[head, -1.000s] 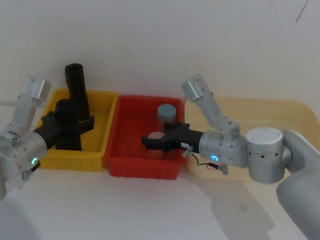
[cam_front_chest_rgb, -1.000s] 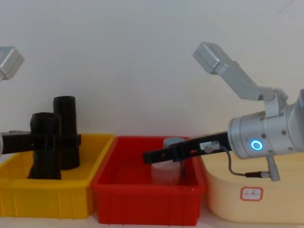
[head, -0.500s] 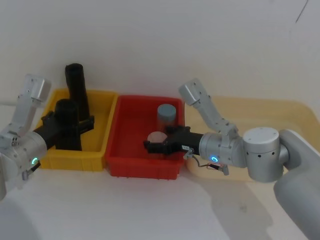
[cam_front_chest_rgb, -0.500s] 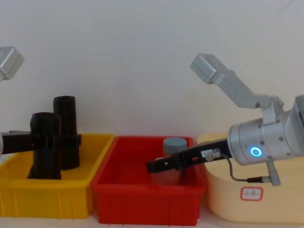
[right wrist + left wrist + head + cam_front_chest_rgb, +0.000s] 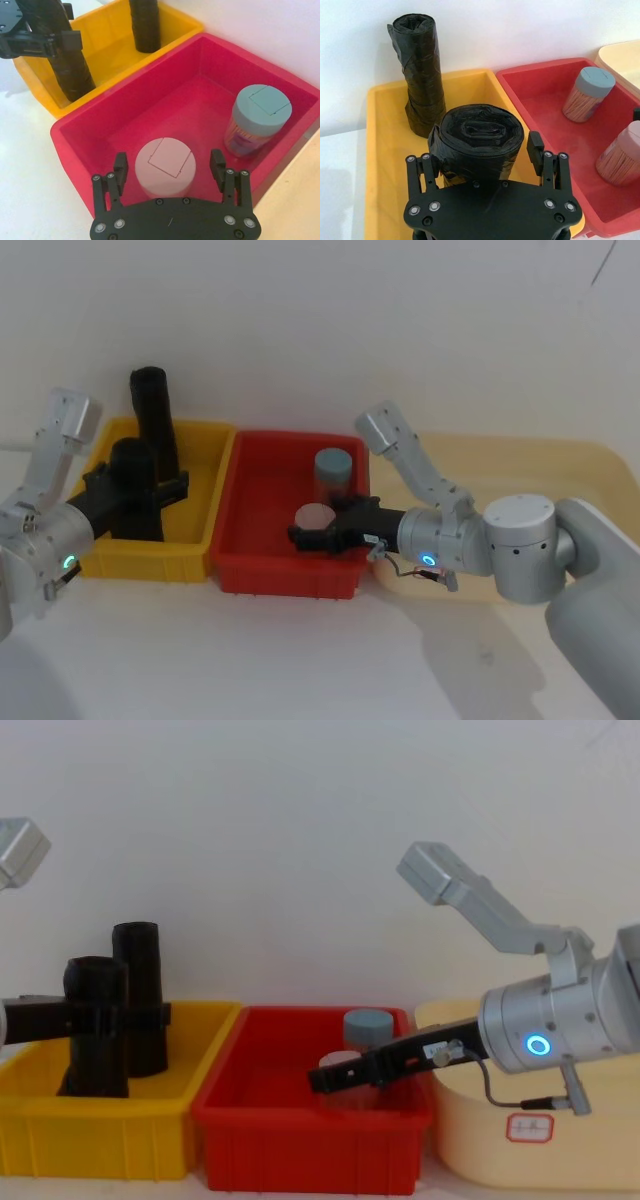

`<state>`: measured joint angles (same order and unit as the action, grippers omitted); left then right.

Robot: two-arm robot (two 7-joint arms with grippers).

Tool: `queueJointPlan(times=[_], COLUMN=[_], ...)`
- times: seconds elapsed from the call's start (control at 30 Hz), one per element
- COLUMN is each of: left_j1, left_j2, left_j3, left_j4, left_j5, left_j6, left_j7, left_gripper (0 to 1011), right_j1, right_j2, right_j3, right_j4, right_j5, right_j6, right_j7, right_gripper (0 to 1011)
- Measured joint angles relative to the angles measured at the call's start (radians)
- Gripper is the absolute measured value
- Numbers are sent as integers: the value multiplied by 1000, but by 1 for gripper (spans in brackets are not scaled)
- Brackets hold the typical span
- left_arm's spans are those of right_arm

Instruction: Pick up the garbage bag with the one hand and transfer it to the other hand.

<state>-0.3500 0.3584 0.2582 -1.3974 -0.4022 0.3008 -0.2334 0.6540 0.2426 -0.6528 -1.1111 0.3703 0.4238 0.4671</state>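
Head view: my left gripper (image 5: 165, 491) sits open around the upright garbage bag (image 5: 130, 465), while my right gripper (image 5: 303, 537), jaws apart, hangs well to its right over the red bin (image 5: 285, 577).

There are two black rolls, the near roll (image 5: 133, 490) and the far roll (image 5: 152, 415), both at the left. There are two jars: a pink jar (image 5: 314, 516) nearer and a grey jar (image 5: 333, 469) farther. Three bins sit in a row: a yellow bin (image 5: 150, 562) left, a red bin (image 5: 285, 576) in the middle, and a cream bin (image 5: 560, 465) right. There are two grippers, the left gripper (image 5: 484, 150) and the right gripper (image 5: 168, 160).
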Motion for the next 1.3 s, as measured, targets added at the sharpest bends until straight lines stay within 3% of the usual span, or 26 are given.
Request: queueJointPlan(times=[0.53,0.9,0.93,1.3], left_j1=[0,0,0,0], left_j2=[0,0,0,0], left_j3=[0,0,0,0], left_j4=[0,0,0,0], left_j5=[0,0,0,0], left_j6=[0,0,0,0], left_j7=[0,0,0,0], left_gripper=[1001,1001,1001,775], right_j1=[3,3,3,3], right_j2=[1,2,2,2], right_j3=[-9,-10,-10,-11], right_j4=[-2,-4,-4,-5], right_j5=[-20,-26,-26,-28], right_j6=[16,20,21,22], right_j7=[16,20,20,21], right_gripper=[987,737,680,664])
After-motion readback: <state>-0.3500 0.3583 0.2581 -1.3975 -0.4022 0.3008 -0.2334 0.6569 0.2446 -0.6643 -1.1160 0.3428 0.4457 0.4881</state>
